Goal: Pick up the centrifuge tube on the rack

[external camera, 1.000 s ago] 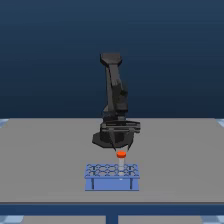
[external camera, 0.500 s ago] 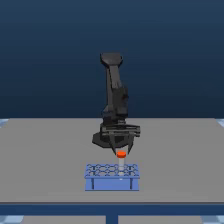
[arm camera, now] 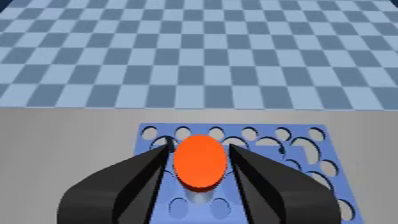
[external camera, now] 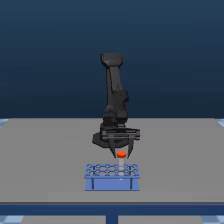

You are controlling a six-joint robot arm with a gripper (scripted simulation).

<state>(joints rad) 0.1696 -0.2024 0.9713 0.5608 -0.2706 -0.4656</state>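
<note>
A black robot arm reaches down over a grey table [external camera: 40, 160]. Its gripper [external camera: 121, 156] hangs just above the light-blue rack [external camera: 112, 177], fingers pointing down. The centrifuge tube [external camera: 121, 155] sits between the two fingers [arm camera: 142, 175], its orange-red cap level with the fingertips and its pale body dropping toward the rack's holes. The fingers are narrow, flanking the cap closely; whether they actually grip it cannot be told.

Orange-capped centrifuge tube [arm camera: 199, 162] between 2 black fingers [arm camera: 133, 182] above blue rack [arm camera: 302, 150]
</note>
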